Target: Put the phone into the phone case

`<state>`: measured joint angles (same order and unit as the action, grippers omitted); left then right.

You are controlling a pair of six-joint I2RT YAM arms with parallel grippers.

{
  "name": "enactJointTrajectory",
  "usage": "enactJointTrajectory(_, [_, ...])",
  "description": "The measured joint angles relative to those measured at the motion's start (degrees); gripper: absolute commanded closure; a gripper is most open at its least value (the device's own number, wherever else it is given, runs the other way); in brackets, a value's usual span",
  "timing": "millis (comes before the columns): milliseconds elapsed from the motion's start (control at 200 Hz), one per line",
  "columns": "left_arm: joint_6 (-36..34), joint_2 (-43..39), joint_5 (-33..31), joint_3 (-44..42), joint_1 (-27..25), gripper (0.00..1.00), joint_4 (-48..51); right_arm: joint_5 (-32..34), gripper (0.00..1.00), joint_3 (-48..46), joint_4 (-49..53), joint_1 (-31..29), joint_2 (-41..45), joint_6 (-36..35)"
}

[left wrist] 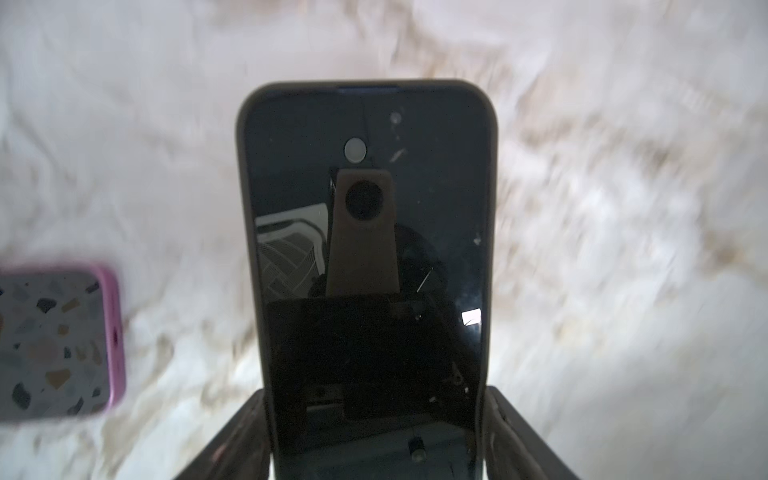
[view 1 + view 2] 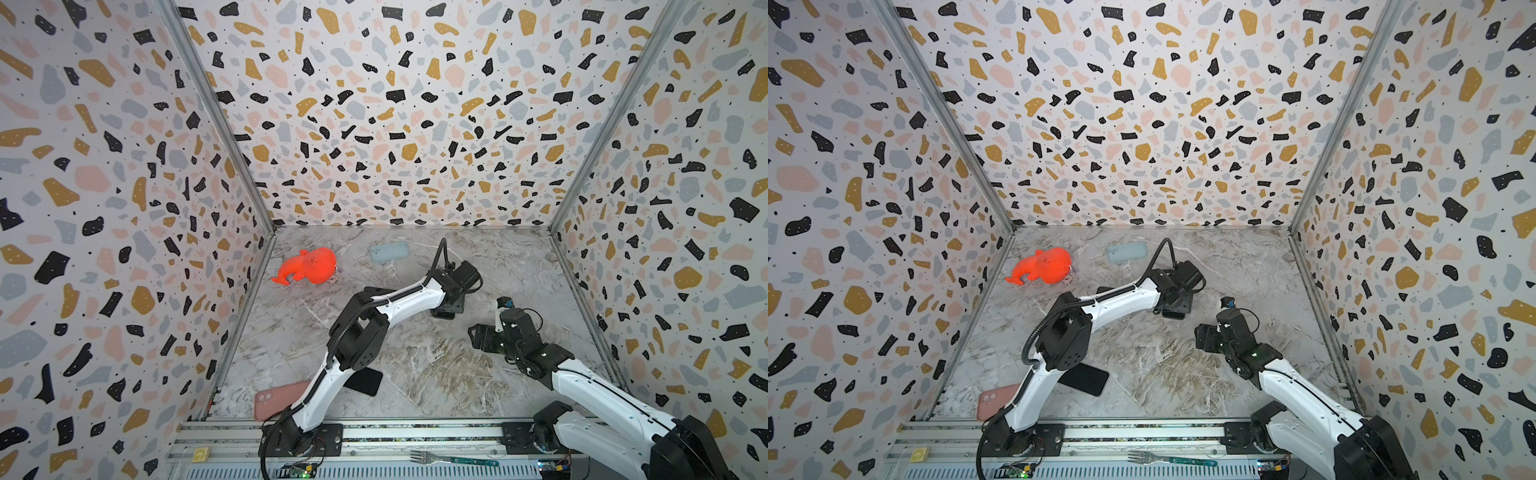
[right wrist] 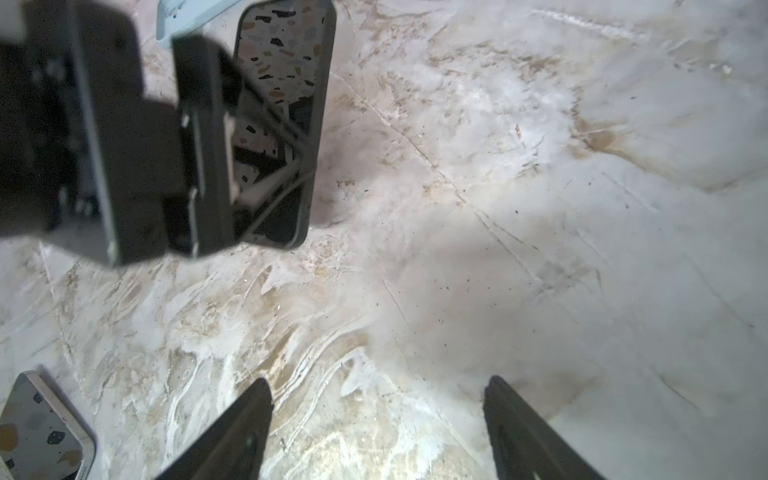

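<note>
The phone [image 1: 365, 249] sits inside the dark case [image 1: 243, 208] — the rim wraps its far end and both long sides, so the fit looks mostly made. The left claw [image 1: 376, 415] grips it across the sides, mid-table. The end nearest the claw is hidden, so I can't confirm full seating. The right claw [image 3: 378, 386] hangs spread and empty over the table [image 3: 540, 208] — probably only a last press and a release remain.
</note>
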<state>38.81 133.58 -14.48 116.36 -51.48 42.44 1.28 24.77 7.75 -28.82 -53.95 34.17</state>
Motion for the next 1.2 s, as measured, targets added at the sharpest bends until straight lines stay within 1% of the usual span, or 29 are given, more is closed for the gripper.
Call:
enactJointTrajectory(90, [-0.50,4.13,0.35,7.43,1.22,0.39,0.26,0.39,0.18,-0.11,0.31,0.35,1.42,0.00])
enactJointTrajectory(180, [-0.48,6.45,0.79,11.04,2.29,0.40,-0.70,0.68,0.19,-0.85,0.44,0.66,2.93,0.02])
enactJointTrajectory(335, [0.09,7.21,2.27,11.19,3.43,0.44,-3.63,0.90,0.19,-2.60,0.70,0.92,4.39,0.02])
enactJointTrajectory(511, [1.79,8.92,5.46,11.21,3.82,0.46,-10.01,0.87,0.19,-2.99,0.76,1.11,4.44,-0.02])
enactJointTrajectory(721, [2.43,12.81,6.27,12.26,3.85,0.48,-13.73,0.87,0.19,-3.43,0.13,1.44,4.66,-0.02])
enactJointTrajectory(876, [2.36,15.08,5.84,14.32,3.85,0.48,-14.34,0.81,0.19,-4.20,-0.74,1.75,4.68,-0.02])
enactJointTrajectory(936, [2.38,15.17,5.55,14.32,3.85,0.46,-14.45,0.81,0.19,-4.22,-1.14,1.84,4.63,-0.02])
enactJointTrajectory(1071, [2.43,15.30,5.14,14.49,3.85,0.35,-14.64,0.57,0.19,-4.20,-1.92,1.92,4.13,0.00])
enactJointTrajectory(1201, [2.78,15.50,5.16,14.69,3.87,0.29,-15.21,0.39,0.19,-4.20,-2.29,1.99,4.02,-0.02])
